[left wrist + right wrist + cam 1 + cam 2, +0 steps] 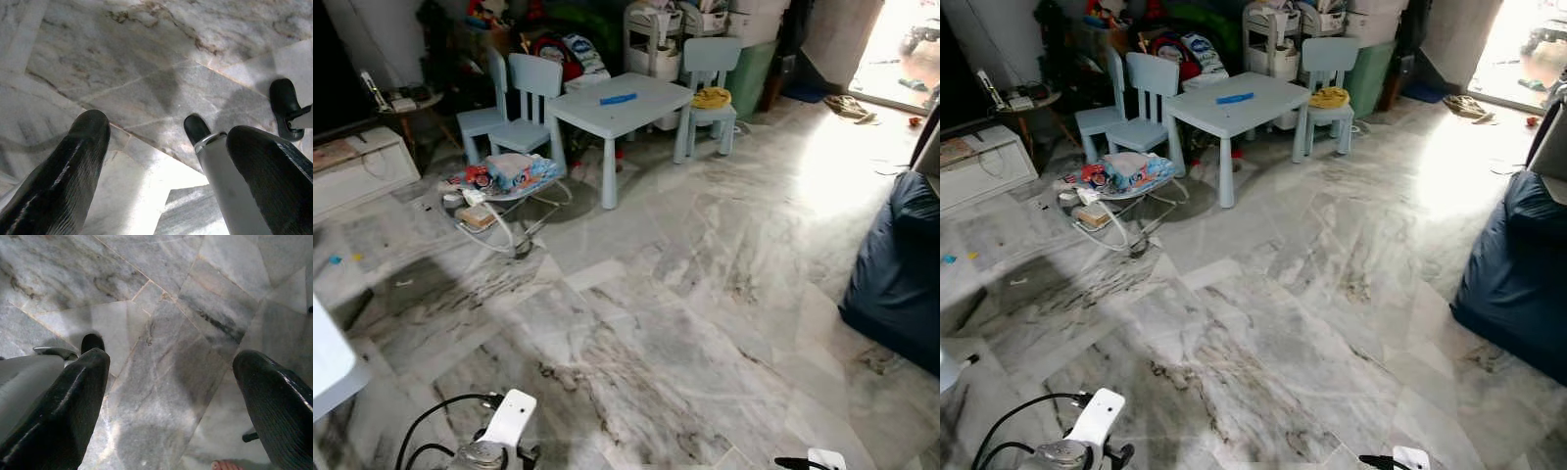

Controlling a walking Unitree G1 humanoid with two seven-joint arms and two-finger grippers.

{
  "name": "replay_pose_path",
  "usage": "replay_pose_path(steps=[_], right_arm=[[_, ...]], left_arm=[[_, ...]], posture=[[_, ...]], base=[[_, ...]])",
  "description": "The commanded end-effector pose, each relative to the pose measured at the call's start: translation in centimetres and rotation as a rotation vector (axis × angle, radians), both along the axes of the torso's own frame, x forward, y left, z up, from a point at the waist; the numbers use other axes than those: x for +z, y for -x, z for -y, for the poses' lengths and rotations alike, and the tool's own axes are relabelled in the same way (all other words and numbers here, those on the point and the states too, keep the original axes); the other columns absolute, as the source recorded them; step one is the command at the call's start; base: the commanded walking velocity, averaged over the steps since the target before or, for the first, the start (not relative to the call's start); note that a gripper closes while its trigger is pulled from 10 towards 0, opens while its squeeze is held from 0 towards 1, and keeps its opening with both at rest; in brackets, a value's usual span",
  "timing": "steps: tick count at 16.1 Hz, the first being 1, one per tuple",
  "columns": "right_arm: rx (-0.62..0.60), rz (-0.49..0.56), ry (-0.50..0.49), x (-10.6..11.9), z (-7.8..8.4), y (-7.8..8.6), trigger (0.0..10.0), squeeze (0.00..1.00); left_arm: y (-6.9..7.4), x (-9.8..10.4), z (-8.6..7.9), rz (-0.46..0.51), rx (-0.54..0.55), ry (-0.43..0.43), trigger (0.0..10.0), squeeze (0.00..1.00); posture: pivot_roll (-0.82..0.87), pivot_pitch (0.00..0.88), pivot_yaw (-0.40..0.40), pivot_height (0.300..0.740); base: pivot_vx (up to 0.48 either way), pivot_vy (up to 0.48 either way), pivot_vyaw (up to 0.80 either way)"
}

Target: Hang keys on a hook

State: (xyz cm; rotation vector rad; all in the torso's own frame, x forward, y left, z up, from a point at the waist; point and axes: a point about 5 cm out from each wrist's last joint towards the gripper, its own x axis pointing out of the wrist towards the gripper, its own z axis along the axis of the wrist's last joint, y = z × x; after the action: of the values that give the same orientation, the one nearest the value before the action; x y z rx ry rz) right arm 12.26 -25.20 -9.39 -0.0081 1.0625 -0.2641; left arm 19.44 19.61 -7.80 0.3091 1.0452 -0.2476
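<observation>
- A wide stretch of grey-veined marble floor (685, 313) lies open ahead of the robot, with sunlight falling on it from a doorway at the far right.
- The far edge of that room is bounded by a small pale blue table (619, 106), with a blue object (618, 99) lying on its top.
- Two pale blue chairs (524, 108) stand at the table's left side, and a third chair (710, 83) stands at its right side carrying a yellow cloth (711, 98).
- A baby bouncer (499, 191) with a colourful seat sits on the floor in front of the left chairs, narrowing the passage on that side.
- A dark blue beanbag (901, 274) closes the right edge of the open floor.
- A low white cabinet (357, 171) stands along the left edge.
- The left gripper (166, 161) hangs low over the floor, its fingers (63, 176) spread wide and holding nothing; the robot's own leg and black feet show between and beyond them.
- The right gripper (171, 396) also hangs over the marble, its fingers (63, 411) set wide apart and empty.
- Neither keys nor a hook can be made out, so their place relative to the fingers cannot be told.
</observation>
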Motion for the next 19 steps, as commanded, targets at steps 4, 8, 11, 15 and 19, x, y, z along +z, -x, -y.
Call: replay_pose_path(steps=[4, 8, 11, 15, 19], right_arm=[[0.036, 0.012, 0.009, 0.18, -0.15, -0.68, 10.0, 0.0], [0.043, 0.007, 0.009, 0.11, -0.27, -0.57, 10.0, 0.0], [0.05, -0.005, 0.013, 0.05, -0.28, -0.46, 10.0, 0.0], [-0.02, -0.004, -0.013, 0.0, -0.26, -0.41, 10.0, 0.0], [-0.027, 0.003, -0.018, 0.08, -0.33, -0.74, 10.0, 0.0]], left_arm=[[0.49, -0.2, -0.37, -0.01, -0.015, -0.024, 10.0, 0.0], [0.55, -0.21, -0.42, -0.011, -0.029, -0.031, 10.0, 0.0], [0.6, -0.24, -0.28, -0.016, -0.057, -0.025, 10.0, 0.0], [0.66, -0.29, -0.09, -0.019, -0.083, -0.032, 10.0, 0.0], [0.34, -0.1, -0.26, 0.009, -0.056, -0.034, 10.0, 0.0]], posture=[[-0.01, 0.0, -0.015, 0.74], [-0.01, 0.0, -0.012, 0.74], [-0.01, 0.0, -0.012, 0.74], [-0.01, 0.0, -0.015, 0.74], [-0.01, 0.0, -0.012, 0.74]], base=[[0.0, 0.48, 0.0], [0.0, 0.24, 0.0], [0.0, 0.0, 0.0], [0.0, 0.0, 0.0], [0.0, 0.0, 0.0]])
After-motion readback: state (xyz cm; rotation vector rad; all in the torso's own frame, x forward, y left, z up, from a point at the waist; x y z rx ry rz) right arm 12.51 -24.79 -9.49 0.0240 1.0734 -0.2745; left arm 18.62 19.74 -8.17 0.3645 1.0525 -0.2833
